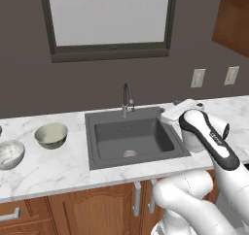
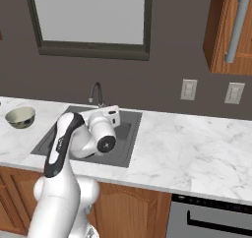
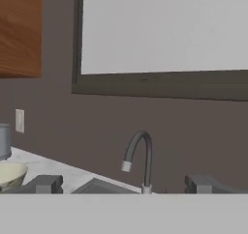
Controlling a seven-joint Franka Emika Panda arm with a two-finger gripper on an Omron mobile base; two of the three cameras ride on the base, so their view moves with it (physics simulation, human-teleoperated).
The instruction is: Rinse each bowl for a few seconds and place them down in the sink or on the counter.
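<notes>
Facing faucet (image 3: 140, 160), hand (image 3: 127, 183) spread, ungripping; left base view adds marbled bowl (image 1: 9, 154).

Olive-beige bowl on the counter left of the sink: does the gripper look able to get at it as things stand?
Probably yes. The olive-beige bowl stands upright on the counter with bare marble around it; the marbled bowl sits apart. The gripper, empty, must cross the sink.

Arm (image 1: 214, 142) folded, elbow raised, hand level. Gripper (image 3: 127, 183) facing forward, fingertips (image 3: 46, 183) wide apart, holding nothing.
</notes>
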